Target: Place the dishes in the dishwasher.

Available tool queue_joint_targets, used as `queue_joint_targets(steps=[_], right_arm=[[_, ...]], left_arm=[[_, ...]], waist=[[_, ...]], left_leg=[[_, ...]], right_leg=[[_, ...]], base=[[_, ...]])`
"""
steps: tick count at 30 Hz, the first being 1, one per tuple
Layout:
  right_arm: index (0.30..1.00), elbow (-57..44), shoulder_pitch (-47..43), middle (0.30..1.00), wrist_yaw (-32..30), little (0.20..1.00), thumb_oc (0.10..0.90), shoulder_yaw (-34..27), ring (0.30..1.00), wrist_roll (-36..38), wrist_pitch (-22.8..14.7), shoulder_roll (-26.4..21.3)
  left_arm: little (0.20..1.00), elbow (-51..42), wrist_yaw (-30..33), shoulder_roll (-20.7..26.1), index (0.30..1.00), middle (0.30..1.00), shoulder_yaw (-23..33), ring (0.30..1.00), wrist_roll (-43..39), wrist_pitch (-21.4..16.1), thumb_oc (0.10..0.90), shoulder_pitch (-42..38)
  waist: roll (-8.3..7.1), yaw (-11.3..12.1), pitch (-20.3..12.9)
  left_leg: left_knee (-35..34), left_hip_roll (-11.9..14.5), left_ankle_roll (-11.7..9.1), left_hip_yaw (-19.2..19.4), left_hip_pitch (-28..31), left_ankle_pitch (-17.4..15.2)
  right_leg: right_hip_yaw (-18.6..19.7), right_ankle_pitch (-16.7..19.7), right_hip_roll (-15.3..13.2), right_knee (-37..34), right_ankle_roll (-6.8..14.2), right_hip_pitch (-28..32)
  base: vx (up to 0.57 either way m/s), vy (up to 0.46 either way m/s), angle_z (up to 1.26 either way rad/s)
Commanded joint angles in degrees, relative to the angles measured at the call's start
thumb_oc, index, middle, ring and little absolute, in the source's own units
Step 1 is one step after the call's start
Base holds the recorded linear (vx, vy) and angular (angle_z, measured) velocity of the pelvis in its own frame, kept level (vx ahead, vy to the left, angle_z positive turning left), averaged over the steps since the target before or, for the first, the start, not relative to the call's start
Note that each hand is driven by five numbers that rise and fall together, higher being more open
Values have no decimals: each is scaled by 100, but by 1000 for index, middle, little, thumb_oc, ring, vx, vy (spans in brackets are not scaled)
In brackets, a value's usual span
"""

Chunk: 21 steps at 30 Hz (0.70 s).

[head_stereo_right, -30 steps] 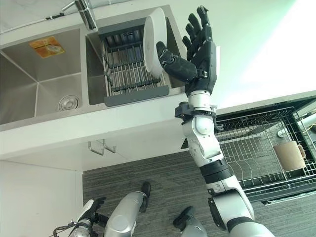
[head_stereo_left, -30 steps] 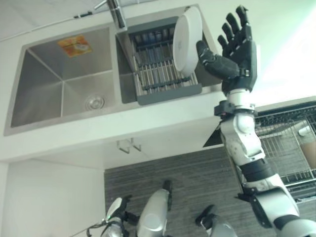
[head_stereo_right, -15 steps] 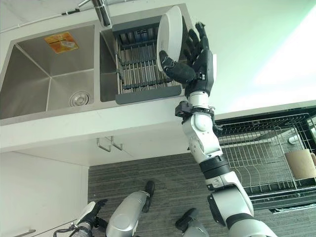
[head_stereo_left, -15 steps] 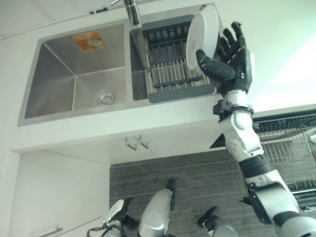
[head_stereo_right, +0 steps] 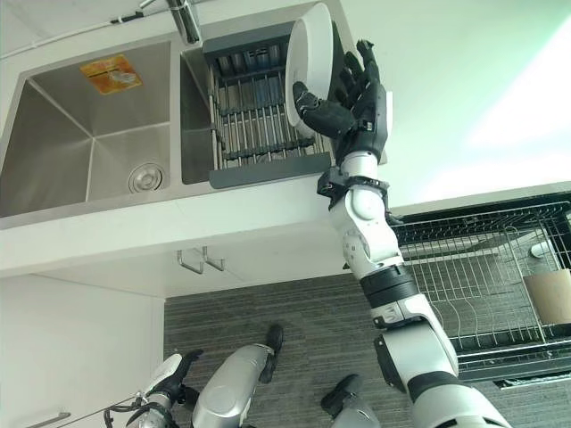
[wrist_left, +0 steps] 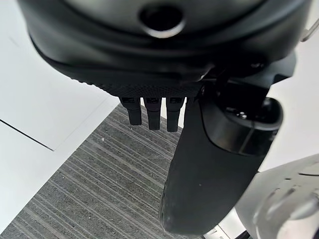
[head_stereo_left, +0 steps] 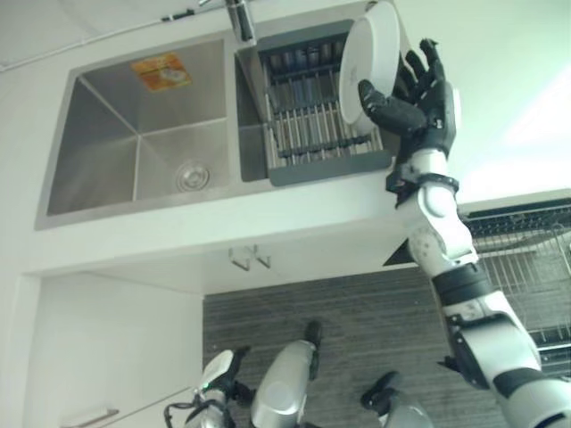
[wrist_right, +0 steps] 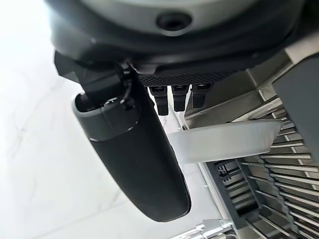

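This is looking like a home kitchen: a stainless-steel double sink (head_stereo_left: 134, 134) is sitting sunk into a pale counter (head_stereo_left: 223, 236), with a faucet (head_stereo_left: 239, 20) rising at its back edge. A dark dish-drying rack (head_stereo_left: 312, 125) is filling 1 of its 2 basins, holding a white plate (head_stereo_left: 368, 62) on edge. Beside the counter a dishwasher's wire rack (head_stereo_right: 482, 294) is standing pulled out over a grey striped floor (head_stereo_left: 339, 312), and a cabinet handle (head_stereo_left: 250, 260) is showing below the counter.
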Motion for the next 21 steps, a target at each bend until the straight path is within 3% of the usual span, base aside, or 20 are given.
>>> queue_joint_targets(steps=[1,7,12,13,19,21], right_arm=[[900,-122,-778,900,325,900,800,-94,900,42,-275,-353],[900,29,-968,900,435,900,800,-43,900,105,-159,-466],[900,431,-1123,900,560,900,800,122,900,-522,137,-670],[312,640,-1202,312,569,312,408,202,312,-661,59,-756],[300,1337,-1589,300,206,300,400,567,300,-1298,-467,-1190],[300,1451,-1629,300,-195,300,400,645,300,-1579,-319,-1270]], left_arm=[[900,-189,148,493,900,900,-174,900,145,-50,800,75],[900,-216,-10,546,900,900,-175,900,121,-24,800,48],[900,-302,-73,624,900,900,-225,900,234,26,800,15],[900,-330,-85,648,900,900,-249,900,245,48,800,2],[900,-336,-120,743,900,900,-300,900,241,-10,800,-27],[900,-345,-178,747,900,900,-304,900,236,-9,800,-23]], waist=[[-51,19,-139],[-40,60,-117],[-58,105,-118],[-60,119,-113],[-79,200,-119],[-78,217,-124]], left_leg=[[-45,185,-286,-195,-26,-251],[-45,166,-278,-181,-59,-234],[-45,152,-265,-203,-77,-222],[-45,149,-267,-210,-80,-215],[-45,115,-261,-246,-126,-199],[-45,99,-245,-249,-121,-210]], right_leg=[[371,84,-104,-308,297,226],[311,109,-142,-308,305,222],[298,129,-153,-308,311,219],[295,134,-152,-308,312,224],[246,167,-171,-308,346,214],[237,180,-188,-308,353,212]], base=[[-36,11,14],[-30,24,13],[-5,10,2],[0,0,0],[-26,-9,12],[-38,0,13]])
